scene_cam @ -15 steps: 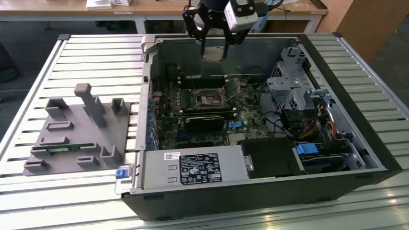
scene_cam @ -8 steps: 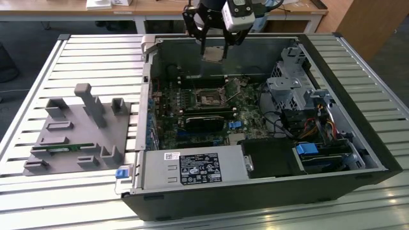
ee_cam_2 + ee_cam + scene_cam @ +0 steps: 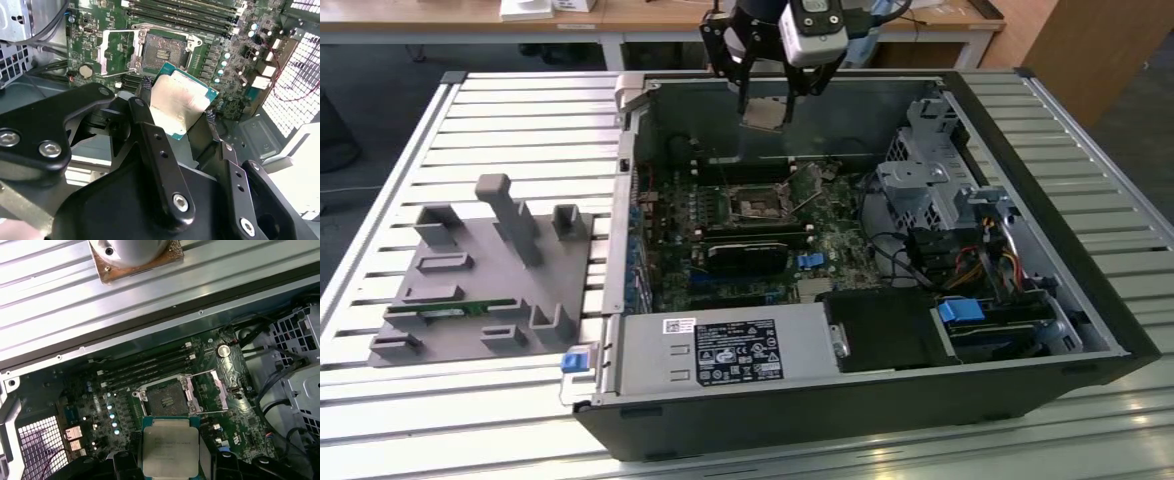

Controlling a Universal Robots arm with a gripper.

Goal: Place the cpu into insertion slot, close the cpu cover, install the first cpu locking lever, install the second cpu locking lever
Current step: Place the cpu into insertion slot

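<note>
My gripper (image 3: 767, 98) hangs inside the far wall of the open computer case, shut on the cpu (image 3: 765, 113). In both wrist views the cpu (image 3: 180, 102) (image 3: 170, 450) shows its silver face and green rim, pinched at two opposite edges between black fingers (image 3: 150, 125). The insertion slot (image 3: 757, 205) (image 3: 165, 52) (image 3: 165, 400) lies bare on the motherboard, below and ahead of the chip. The cpu cover (image 3: 106, 55) (image 3: 220, 389) is swung open beside the slot. The chip is well above the board and touches nothing but the fingers.
The case (image 3: 1067, 230) lies open on a slatted metal table (image 3: 520, 130). Memory slots (image 3: 145, 365), a black card (image 3: 747, 255), cables and a drive cage (image 3: 927, 190) surround the socket. A grey fixture block (image 3: 487, 280) stands at the exterior view's left.
</note>
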